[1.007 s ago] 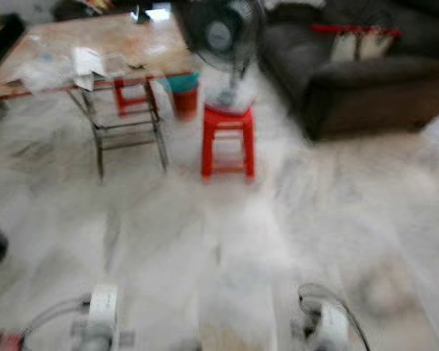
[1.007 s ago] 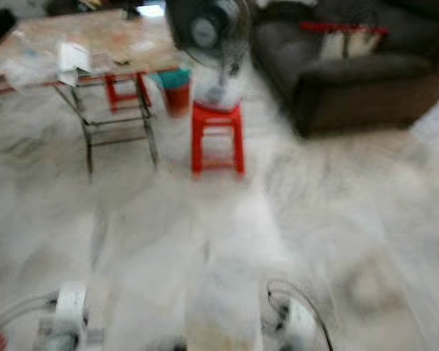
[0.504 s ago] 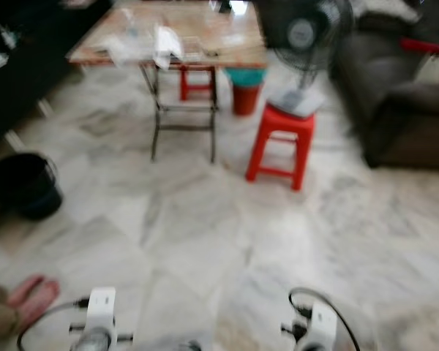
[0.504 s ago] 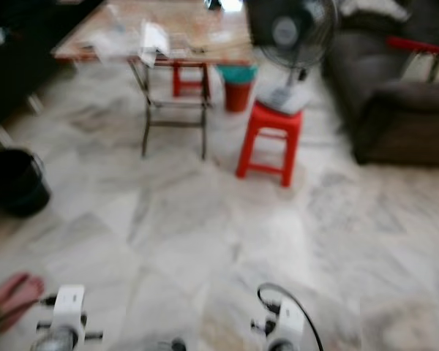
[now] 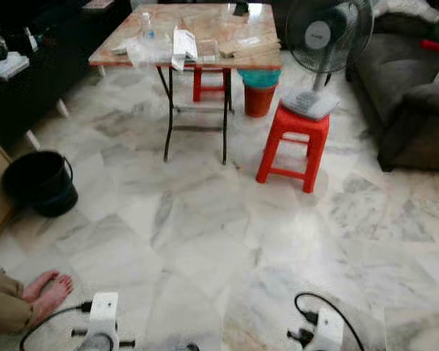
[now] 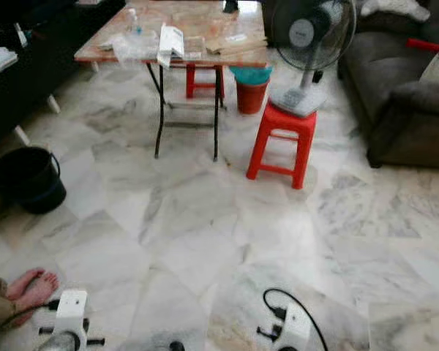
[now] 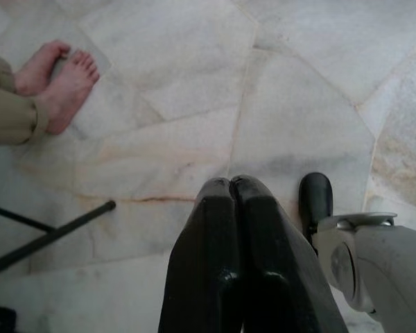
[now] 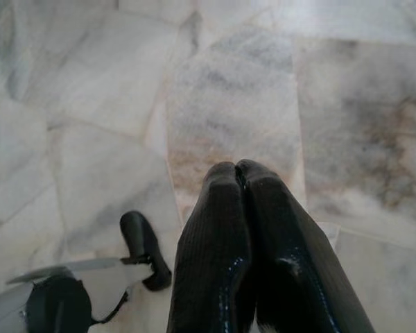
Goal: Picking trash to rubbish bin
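Both arms hang low and idle, the left claw and the right claw each with fingers pressed together and empty over the pale marble floor, as suits a robot judged to be only approaching. The likely trash, crumpled clear plastic and white paper, lies far off on the marble-topped folding worktop, with a black bucket at far left and a small red bin with a teal liner beneath the worktop's right side. The head views give this room layout, the red plastic stool carrying a standing fan, while the left wrist view shows a person's bare feet near that claw.
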{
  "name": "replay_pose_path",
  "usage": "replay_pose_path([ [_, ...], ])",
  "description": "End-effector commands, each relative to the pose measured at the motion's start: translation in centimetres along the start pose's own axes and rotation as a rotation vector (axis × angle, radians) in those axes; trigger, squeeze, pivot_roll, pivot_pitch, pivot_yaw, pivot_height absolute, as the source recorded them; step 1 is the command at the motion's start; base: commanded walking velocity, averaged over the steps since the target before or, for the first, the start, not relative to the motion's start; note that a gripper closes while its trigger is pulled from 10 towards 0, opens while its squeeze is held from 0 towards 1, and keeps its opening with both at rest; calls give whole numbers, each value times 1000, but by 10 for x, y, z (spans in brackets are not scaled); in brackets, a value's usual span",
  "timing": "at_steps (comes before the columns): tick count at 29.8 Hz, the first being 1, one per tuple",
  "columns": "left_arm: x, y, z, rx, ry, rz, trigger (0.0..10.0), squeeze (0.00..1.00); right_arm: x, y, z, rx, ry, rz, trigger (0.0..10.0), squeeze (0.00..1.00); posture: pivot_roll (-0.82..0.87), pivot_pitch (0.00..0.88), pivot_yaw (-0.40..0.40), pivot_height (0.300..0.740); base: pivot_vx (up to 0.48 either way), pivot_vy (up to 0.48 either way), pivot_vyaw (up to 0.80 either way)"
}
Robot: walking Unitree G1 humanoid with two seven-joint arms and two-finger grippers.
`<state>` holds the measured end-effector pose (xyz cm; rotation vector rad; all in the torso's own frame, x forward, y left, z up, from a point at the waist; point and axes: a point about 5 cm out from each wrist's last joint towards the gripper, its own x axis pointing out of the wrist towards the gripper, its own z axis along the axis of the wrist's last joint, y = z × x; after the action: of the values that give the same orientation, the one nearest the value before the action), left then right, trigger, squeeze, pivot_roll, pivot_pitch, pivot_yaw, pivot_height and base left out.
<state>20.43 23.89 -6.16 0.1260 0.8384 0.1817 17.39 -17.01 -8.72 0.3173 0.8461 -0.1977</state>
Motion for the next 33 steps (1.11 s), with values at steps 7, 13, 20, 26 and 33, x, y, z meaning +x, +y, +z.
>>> replay_pose_path([
  [7,0,-7,-2,9,32,-34,10000,1000,1,3,5,20,-15,12,10000,1000,57,98,13,740,0,0,0],
  [13,0,-8,-3,10,33,-35,10000,1000,2,3,6,10,-15,15,10000,1000,60,91,11,740,0,0,0],
  [20,0,-7,-3,8,35,-35,10000,1000,2,3,5,-2,-6,21,10000,1000,63,82,8,740,0,0,0],
  [26,0,-9,-3,-2,33,-41,10000,1000,2,2,6,-13,-7,25,10000,1000,49,77,0,740,0,0,0],
  [33,0,-11,-5,8,39,-61,10000,1000,1,1,5,-3,-7,27,10000,1000,38,73,5,740,0,0,0],
])
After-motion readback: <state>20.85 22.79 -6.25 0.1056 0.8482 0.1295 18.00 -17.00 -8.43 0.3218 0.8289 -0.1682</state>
